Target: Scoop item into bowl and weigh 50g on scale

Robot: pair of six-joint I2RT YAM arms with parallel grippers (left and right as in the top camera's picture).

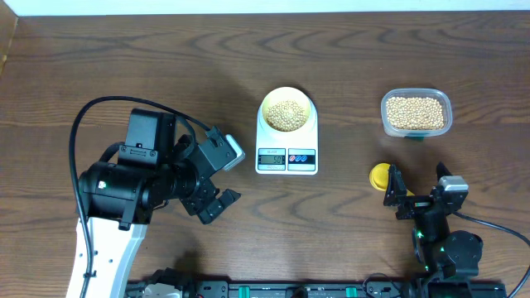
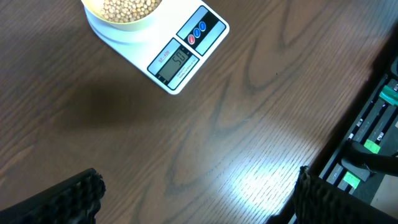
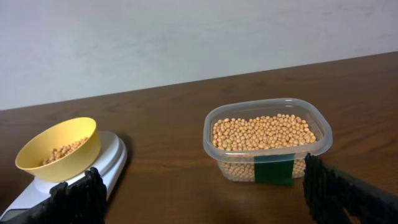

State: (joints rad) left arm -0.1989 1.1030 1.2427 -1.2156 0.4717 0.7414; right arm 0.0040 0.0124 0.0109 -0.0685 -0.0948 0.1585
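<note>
Since the bowl (image 3: 59, 149) of beans (image 1: 287, 115) sits on the scale (image 1: 286, 144) at mid-surface, and the display seems to read about fifty, the weighing step looks finished. Left hand (image 2: 199, 202) and right hand (image 3: 202, 199) both gape open, empty. Next, confirm the reading, and adjust the beans only if it is off.

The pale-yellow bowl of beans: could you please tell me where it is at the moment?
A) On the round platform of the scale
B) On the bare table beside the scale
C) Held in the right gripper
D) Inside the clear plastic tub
A: the pale-yellow bowl, with beans inside, stands on the round platform of the white digital scale, and neither gripper is on it.
</note>
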